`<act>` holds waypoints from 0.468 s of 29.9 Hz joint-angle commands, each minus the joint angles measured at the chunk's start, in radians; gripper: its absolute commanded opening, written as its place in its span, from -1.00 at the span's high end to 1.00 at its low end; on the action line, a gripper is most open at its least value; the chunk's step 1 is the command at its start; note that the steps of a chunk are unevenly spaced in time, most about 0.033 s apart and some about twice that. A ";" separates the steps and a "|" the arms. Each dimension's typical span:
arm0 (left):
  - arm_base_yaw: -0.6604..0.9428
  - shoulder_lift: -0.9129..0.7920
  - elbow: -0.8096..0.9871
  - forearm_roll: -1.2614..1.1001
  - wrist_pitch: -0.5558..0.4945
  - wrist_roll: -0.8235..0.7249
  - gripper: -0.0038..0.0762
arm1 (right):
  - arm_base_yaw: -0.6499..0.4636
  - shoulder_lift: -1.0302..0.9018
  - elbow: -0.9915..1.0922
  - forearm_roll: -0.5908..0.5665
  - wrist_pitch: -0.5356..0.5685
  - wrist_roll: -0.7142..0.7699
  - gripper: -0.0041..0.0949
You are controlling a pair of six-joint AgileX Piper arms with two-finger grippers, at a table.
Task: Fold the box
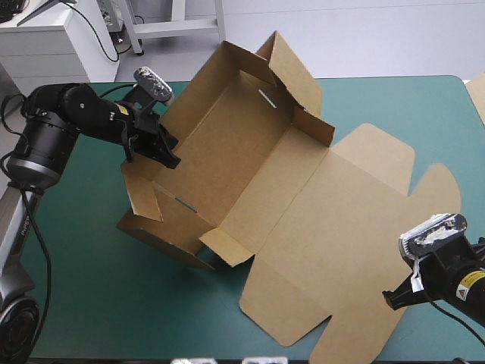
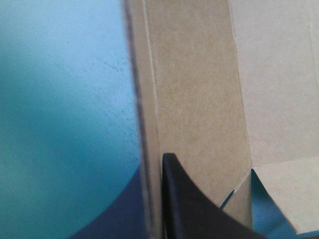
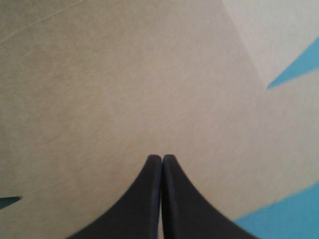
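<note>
Box (image 1: 250,167), one only, brown, walls partly raised on the teal-green table (image 1: 91,296). Claws, two: left claw (image 1: 168,154) clamped on a side wall (image 2: 199,99), right claw (image 1: 392,299) clenched empty over the flat lid (image 1: 341,227).

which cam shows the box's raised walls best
The high view: the box shows whole, walls raised, lid flat. The left wrist view shows only one wall, gripped by the left end effector; the right wrist view shows just flat board under the shut right end effector.
</note>
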 commanded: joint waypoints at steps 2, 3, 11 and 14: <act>-0.113 -0.031 -0.073 0.087 -0.086 0.000 0.92 | -0.007 0.004 -0.026 -0.011 -0.092 0.016 0.96; -0.136 -0.031 -0.073 0.105 -0.101 0.005 0.92 | -0.007 0.004 -0.026 -0.011 -0.100 0.021 0.96; -0.293 0.023 -0.071 0.291 -0.217 0.140 0.92 | -0.007 0.004 -0.026 -0.059 -0.153 0.081 0.96; -0.345 0.055 -0.071 0.360 -0.296 0.156 0.92 | -0.007 0.004 -0.026 -0.105 -0.151 0.133 0.96</act>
